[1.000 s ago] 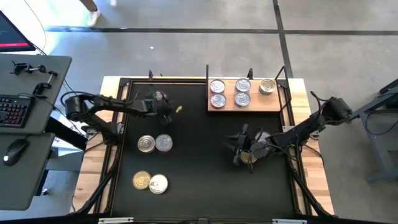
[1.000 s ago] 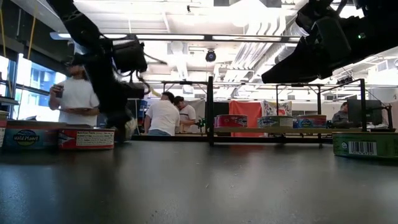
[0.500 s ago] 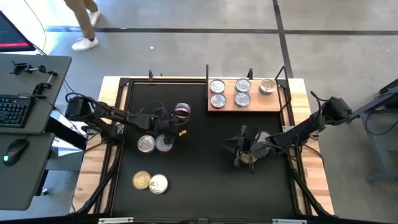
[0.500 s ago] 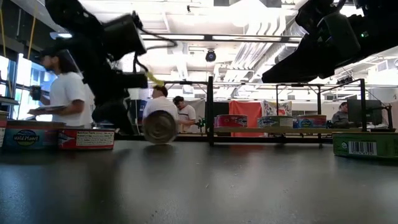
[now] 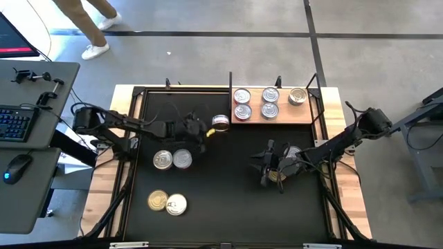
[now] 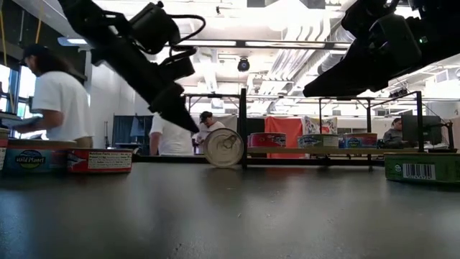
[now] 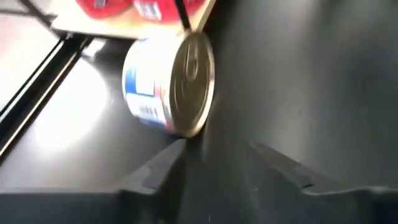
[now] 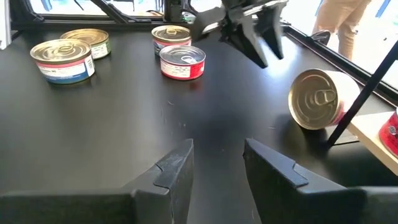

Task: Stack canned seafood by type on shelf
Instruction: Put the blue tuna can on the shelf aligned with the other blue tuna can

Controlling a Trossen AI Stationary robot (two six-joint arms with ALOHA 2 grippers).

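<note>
A silver-lidded can (image 7: pixel 171 84) stands on its edge on the black mat, against the shelf's near-left corner post (image 8: pixel 360 102); it also shows in the high view (image 5: pixel 220 122). My left gripper (image 7: pixel 214 149) is open just behind the can, and I cannot tell whether a fingertip still meets it. The wooden shelf (image 5: pixel 304 119) at the far right carries several cans lying flat. My right gripper (image 8: pixel 217 149) hovers open over the mat's right half with nothing between its fingers. Two cans (image 5: pixel 285 162) lie under that arm.
Two pairs of loose cans (image 5: pixel 172 160) (image 5: pixel 167 203) lie flat on the mat's left half. The mat (image 5: pixel 228 214) has bare room in the middle and near edge. Black frame rails run along the sides. A person (image 5: pixel 90 21) walks beyond the far-left corner.
My left gripper has swung toward the table's right edge and the shelf, tipping upward from a steep downward slant. The can has come out of it, landed on its edge and rolled along the mat to the shelf's corner post. The right arm has kept still.
</note>
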